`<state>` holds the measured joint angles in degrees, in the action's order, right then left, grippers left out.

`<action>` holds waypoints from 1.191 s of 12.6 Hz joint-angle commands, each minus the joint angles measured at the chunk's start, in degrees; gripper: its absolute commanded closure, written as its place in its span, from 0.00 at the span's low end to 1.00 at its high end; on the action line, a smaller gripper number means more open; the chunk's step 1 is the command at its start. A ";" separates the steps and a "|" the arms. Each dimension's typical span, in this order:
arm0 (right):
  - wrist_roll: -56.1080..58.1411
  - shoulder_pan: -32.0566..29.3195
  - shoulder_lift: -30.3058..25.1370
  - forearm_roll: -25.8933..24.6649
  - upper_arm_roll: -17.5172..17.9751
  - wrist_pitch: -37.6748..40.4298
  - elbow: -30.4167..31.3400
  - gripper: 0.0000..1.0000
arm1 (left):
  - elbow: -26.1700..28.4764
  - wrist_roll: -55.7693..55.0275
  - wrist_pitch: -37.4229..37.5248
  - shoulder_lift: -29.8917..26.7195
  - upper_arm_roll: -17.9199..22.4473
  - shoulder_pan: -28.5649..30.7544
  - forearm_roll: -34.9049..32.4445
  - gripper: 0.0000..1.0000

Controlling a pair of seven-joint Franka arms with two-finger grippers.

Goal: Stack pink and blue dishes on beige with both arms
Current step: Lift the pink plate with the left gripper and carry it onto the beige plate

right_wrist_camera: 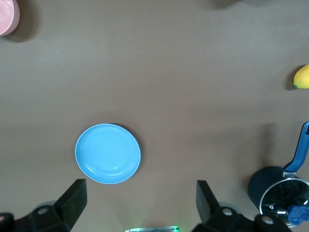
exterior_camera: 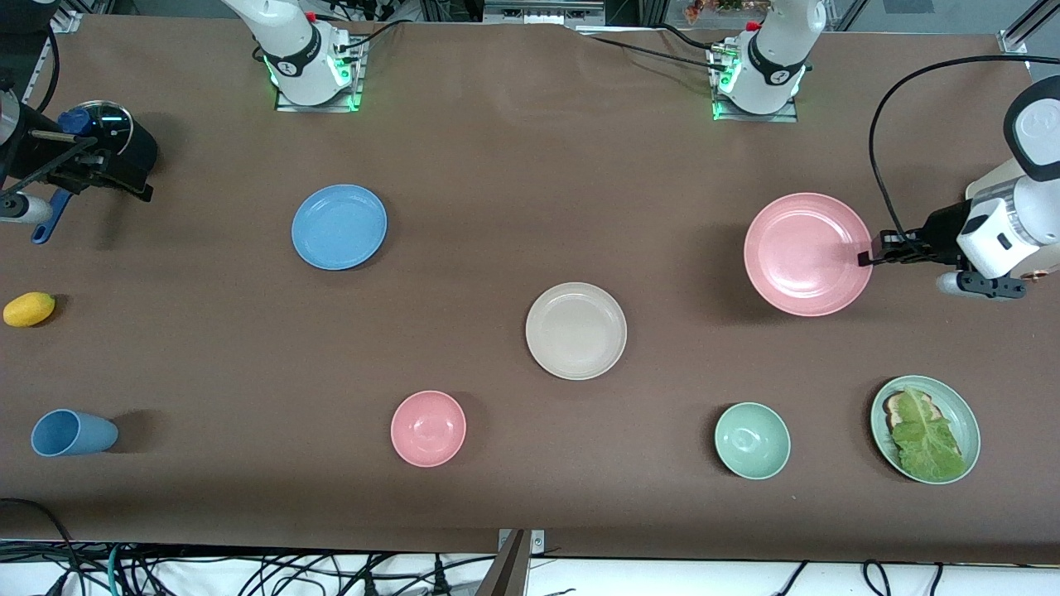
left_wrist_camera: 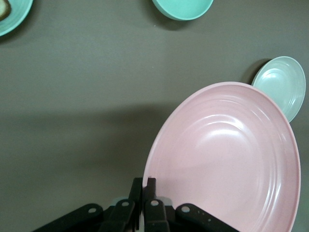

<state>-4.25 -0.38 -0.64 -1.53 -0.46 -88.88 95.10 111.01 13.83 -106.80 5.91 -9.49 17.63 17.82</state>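
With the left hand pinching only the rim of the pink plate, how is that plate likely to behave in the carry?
The pink plate probably stays stiff: held at one edge by the left hand, it shows no sag. Its glossy, ridged face suggests smooth plastic, so it may slip or swing. It looks light, being thin and shallow.

The pink plate (left_wrist_camera: pixel 227 159) is gripped at its rim by the closed left gripper (left_wrist_camera: pixel 143 186) and held tilted above the brown table (left_wrist_camera: pixel 87 96). The beige plate (left_wrist_camera: pixel 282 84) is partly hidden by it; a green bowl (left_wrist_camera: pixel 183 7) is cut off by the frame.
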 commanded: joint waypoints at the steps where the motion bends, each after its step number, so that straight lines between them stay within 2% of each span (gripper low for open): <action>1: -0.14 -0.06 0.03 0.74 0.11 1.25 -1.32 0.00 | -1.23 -4.58 -1.20 0.68 -3.59 0.21 -1.12 1.00; 5: -0.05 -0.06 0.03 0.82 0.11 1.25 -1.24 0.00 | -0.71 -14.17 -7.01 2.26 -10.71 0.21 1.15 1.00; 9: 0.03 -0.06 0.03 0.82 0.03 1.25 -1.24 0.00 | -0.27 -17.26 -14.56 5.77 -15.38 -0.31 4.15 1.00; 15: -0.23 -0.06 -0.06 0.82 0.03 1.34 -1.24 0.00 | -0.27 -20.69 -30.81 14.29 -15.56 -10.85 4.42 1.00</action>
<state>-4.25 -0.38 -0.66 -1.51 -0.45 -88.81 95.08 111.28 -6.48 -133.65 17.57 -25.13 9.03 21.09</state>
